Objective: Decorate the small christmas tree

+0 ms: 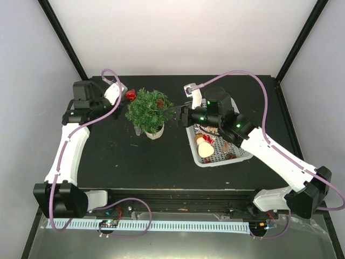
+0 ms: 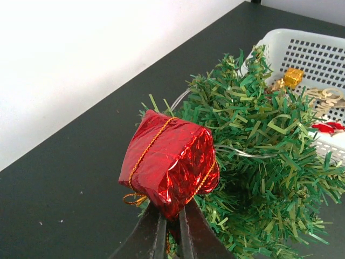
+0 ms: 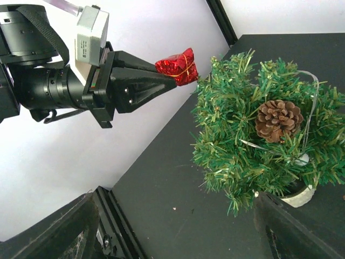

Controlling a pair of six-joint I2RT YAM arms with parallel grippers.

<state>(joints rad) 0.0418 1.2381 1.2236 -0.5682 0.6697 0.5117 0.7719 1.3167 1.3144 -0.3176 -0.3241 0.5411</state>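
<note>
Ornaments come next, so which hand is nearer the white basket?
Right. The right hand is just off the white basket's far corner, between it and the small christmas tree; the left hand, shut on a red gift ornament, is beyond the tree.

Both arms I'm driving look alike: the left arm [image 1: 66, 148] and right arm [image 1: 280, 156] wear white shells on the long links, with black motor housings at the joints and black bases. A lilac cable [image 1: 257, 85] loops along each. Small green lights [image 1: 202, 117] glow on the right wrist. The left hand [image 3: 171, 82] has black wedge-shaped fingers, and behind them sits a grey-white camera box [image 3: 91, 35].
</note>
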